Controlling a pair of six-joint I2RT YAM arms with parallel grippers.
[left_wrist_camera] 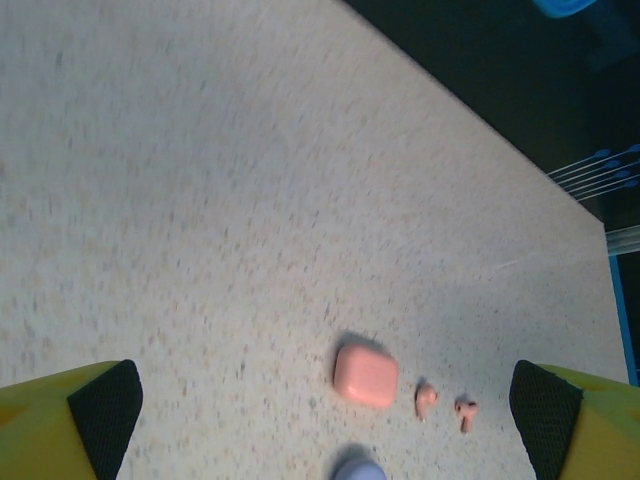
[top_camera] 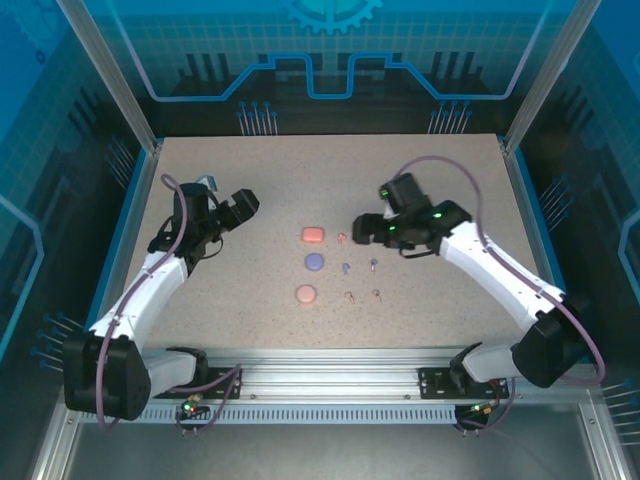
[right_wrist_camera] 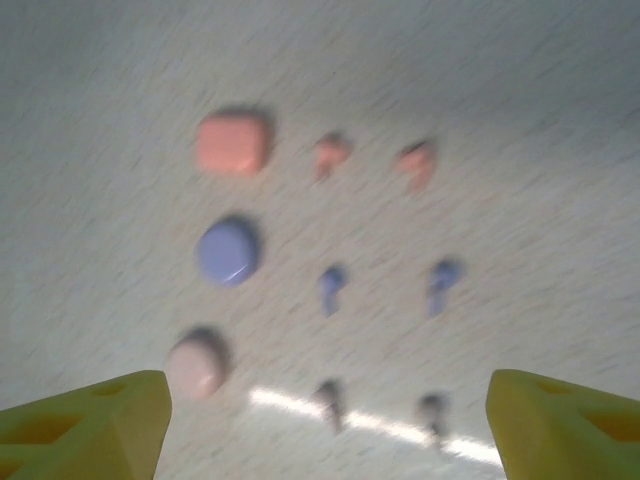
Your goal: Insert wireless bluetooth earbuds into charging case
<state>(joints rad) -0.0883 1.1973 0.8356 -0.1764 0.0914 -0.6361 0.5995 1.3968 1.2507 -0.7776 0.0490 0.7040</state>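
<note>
Three closed cases lie in a column mid-table: a coral-red case [top_camera: 313, 234] [left_wrist_camera: 365, 375] [right_wrist_camera: 232, 144], a purple case [top_camera: 314, 261] [right_wrist_camera: 228, 251] and a pale pink case [top_camera: 305, 294] [right_wrist_camera: 197, 363]. Right of each lies its pair of earbuds: coral buds [right_wrist_camera: 330, 152] [left_wrist_camera: 426, 400], purple buds [right_wrist_camera: 332, 283] [top_camera: 346, 268] and pale pink buds [right_wrist_camera: 328, 398] [top_camera: 349, 296]. My right gripper [top_camera: 358, 232] [right_wrist_camera: 325, 425] hovers open over the buds, holding nothing. Well to the left of the cases, my left gripper [top_camera: 245, 203] [left_wrist_camera: 325, 425] is open and empty too.
The speckled beige table [top_camera: 440, 180] has raised blue edges [top_camera: 120, 240] and a metal rail [top_camera: 330, 375] along the near side. Bare surface lies all around the small cluster of cases and buds. The right wrist view is motion-blurred.
</note>
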